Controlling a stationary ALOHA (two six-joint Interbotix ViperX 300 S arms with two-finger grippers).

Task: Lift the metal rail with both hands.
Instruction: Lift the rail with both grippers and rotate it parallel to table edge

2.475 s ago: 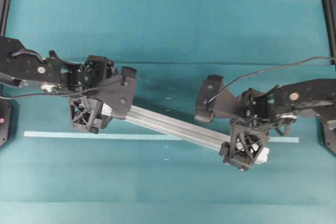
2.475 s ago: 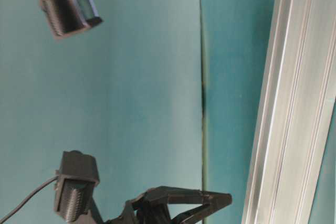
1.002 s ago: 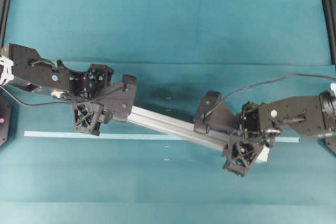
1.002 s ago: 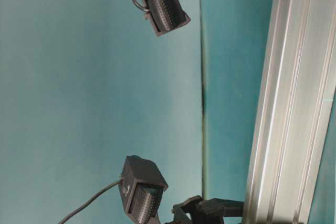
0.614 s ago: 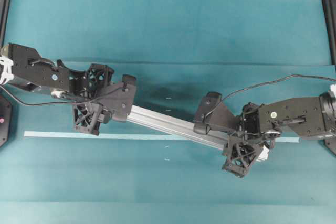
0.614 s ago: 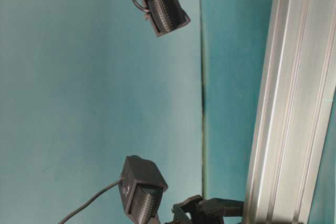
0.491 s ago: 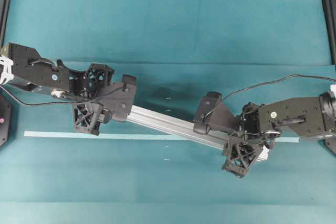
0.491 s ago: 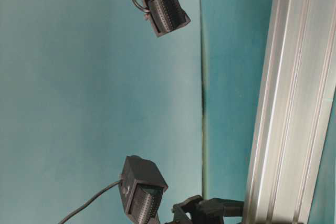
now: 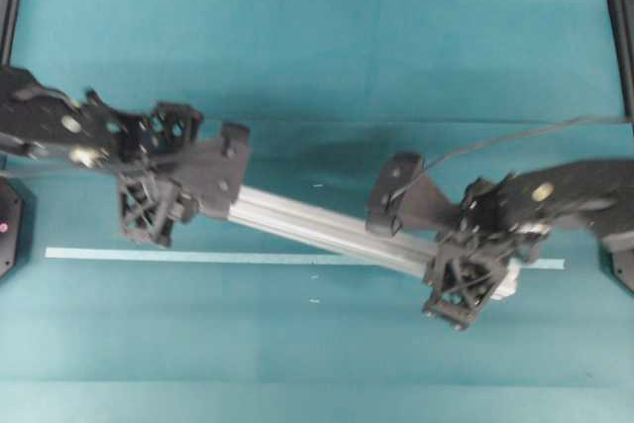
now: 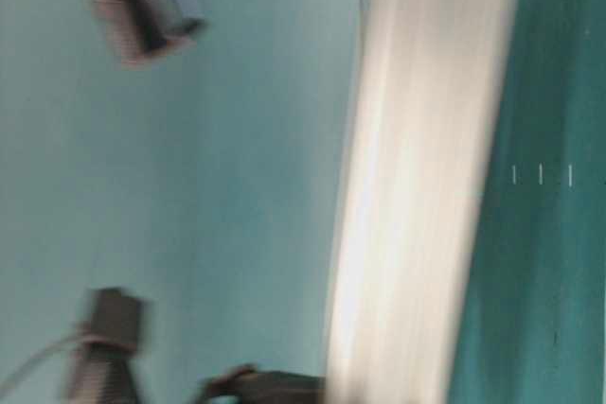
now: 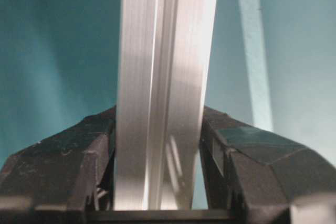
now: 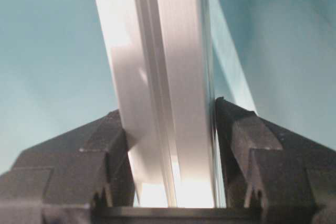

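**A:** Status on the rail?

**Me:** Both ends gripped. My left gripper is clamped on the metal rail at its left end, black jaws pressed against both side faces. My right gripper is clamped the same way near the rail's right end.

**A:** Where does it sit overall?

**Me:** Overhead view: the rail runs diagonally across the middle of the teal surface, left end farther up the picture, right end lower. It crosses over the pale-green tape strip near its right end. Left gripper on the left side, right gripper on the right.

**A:** Off the surface or not?

**Me:** Can't tell from overhead. In both wrist views the surface behind the rail is out of focus, with the tape strip running off to one side.

**A:** Table-level view?

**Me:** Heavily blurred. The rail is a bright smear through the frame; nothing else readable there.
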